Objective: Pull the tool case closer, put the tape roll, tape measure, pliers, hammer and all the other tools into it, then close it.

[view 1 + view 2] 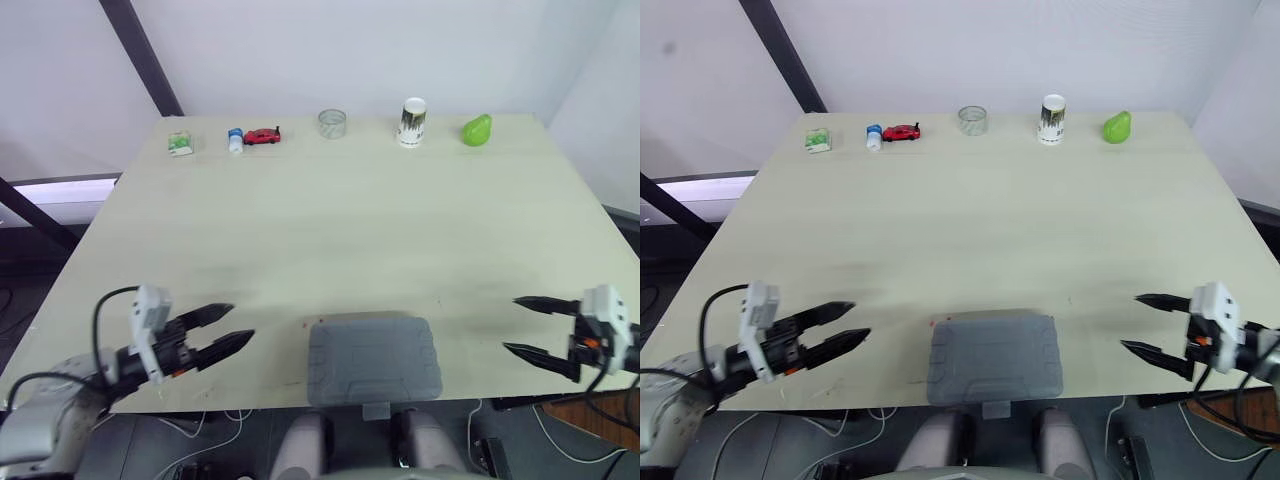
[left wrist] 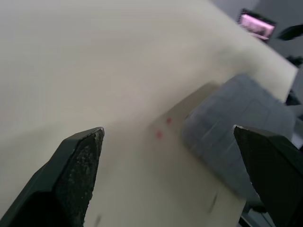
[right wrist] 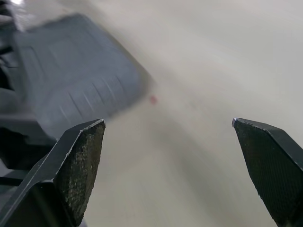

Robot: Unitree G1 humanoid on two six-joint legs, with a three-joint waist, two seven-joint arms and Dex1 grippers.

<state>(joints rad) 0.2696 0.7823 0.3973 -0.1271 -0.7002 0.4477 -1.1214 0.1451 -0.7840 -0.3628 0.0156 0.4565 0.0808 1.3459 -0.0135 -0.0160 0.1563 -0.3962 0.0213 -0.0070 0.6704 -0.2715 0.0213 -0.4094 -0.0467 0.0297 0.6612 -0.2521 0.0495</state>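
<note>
Nearest, at the table's (image 1: 350,230) front edge, sits the grey tool case (image 1: 374,360), lid down, its latch overhanging the rim. On either side, apart from it, the left gripper (image 1: 242,323) and right gripper (image 1: 511,324) hover with jaws spread and empty. Along the far edge stand a green packet (image 1: 180,143), small bottle (image 1: 235,140), red toy car (image 1: 263,135), glass jar (image 1: 332,123), cup (image 1: 413,121) and what looks like a green pear (image 1: 477,130).

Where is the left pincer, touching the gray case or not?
Apart. The left eye view shows bare table between the left pincer and the gray case.
</note>
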